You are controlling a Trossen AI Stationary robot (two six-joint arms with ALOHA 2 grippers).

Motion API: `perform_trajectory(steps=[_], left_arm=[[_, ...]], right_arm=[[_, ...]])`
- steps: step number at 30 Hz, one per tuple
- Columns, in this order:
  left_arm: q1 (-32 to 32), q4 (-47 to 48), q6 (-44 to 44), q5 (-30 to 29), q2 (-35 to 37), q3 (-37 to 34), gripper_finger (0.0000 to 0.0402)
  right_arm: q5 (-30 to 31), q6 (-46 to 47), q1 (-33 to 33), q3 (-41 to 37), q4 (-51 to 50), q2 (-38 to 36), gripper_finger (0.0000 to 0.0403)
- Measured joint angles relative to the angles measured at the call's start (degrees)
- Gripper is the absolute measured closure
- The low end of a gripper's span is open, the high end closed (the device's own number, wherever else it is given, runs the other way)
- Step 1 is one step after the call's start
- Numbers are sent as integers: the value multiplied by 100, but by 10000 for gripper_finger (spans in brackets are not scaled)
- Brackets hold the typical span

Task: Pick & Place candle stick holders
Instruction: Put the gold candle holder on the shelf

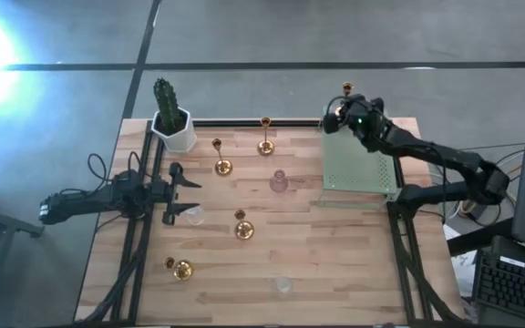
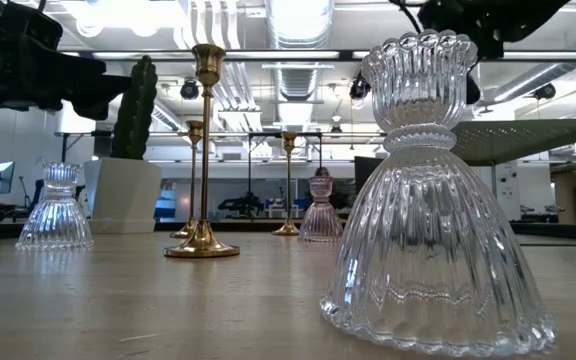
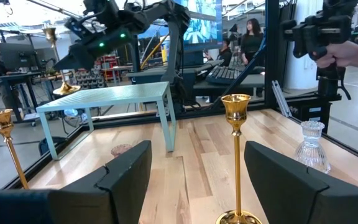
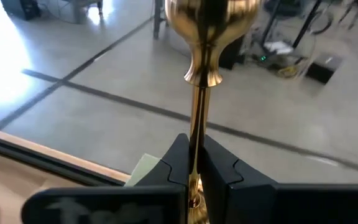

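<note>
gleaming on its thin brass stem, a gold candle holder (image 4: 199,93) sits pinched in the right gripper (image 4: 197,163).

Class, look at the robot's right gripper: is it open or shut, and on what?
Shut. The right gripper has both dark fingers pressed against the thin stem of a shiny gold candle stick holder.

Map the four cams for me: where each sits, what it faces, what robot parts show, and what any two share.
High: above the table, looking straight down; both arms show, left gripper open, right gripper over the green stand.
Low: table-top height, looking level past a clear glass holder into the room; dark arm parts at top.
Left wrist: past its own open fingers at a gold holder.
Right wrist: its fingers shut on a gold stem.
Shared: left wrist also sees the stand and right arm.
</note>
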State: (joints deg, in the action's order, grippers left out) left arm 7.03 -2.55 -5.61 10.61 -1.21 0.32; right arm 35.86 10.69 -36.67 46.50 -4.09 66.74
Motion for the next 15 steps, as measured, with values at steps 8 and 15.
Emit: perform_trajectory(steps=[8, 15], left_arm=[[1, 0, 0, 0, 0, 2, 140], [1, 0, 1, 2, -2, 2, 140]], right_arm=[[-164, 493, -639, -452, 7, -620, 392], [-172, 627, -838, -919, 12, -1257, 392]])
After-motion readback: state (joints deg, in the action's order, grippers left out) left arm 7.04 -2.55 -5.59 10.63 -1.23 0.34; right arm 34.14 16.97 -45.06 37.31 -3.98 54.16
